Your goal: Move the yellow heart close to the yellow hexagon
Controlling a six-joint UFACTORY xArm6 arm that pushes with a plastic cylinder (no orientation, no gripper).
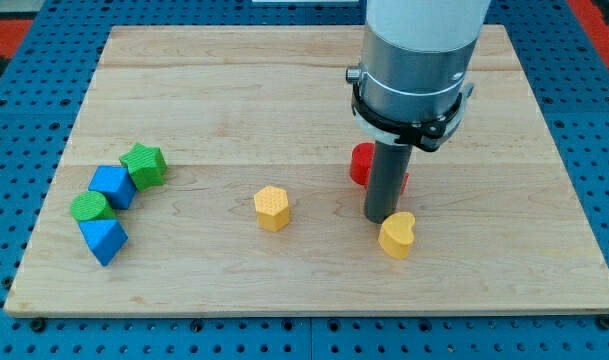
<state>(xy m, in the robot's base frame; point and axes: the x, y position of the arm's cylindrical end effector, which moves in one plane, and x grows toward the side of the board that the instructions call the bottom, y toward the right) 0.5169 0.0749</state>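
- The yellow heart (pixel 397 235) lies on the wooden desk (pixel 284 90) toward the view's lower right, with the yellow hexagon (pixel 272 208) well apart from it on the view's left and bare wood between them.
- There is no hand on this arm, so nothing opens, closes or holds anything; my tip (pixel 382 219) stands just at the heart's upper-left edge, apparently touching it.
- A red block (pixel 362 163), partly hidden by the rod, sits just behind my tip.
- The heart looks like a small, rigid, light block with a smooth finish; I judge it slides easily on the wood and is not fragile.
- It cannot be grasped, only pushed; contact belongs on its right-hand side, opposite the hexagon.
- Its lobes and point likely make it spin if pushed off-centre.
- A green star (pixel 144 165), a blue block (pixel 113 186), a green block (pixel 89 207) and a blue triangle (pixel 104 240) cluster at the view's far left, clear of the path.
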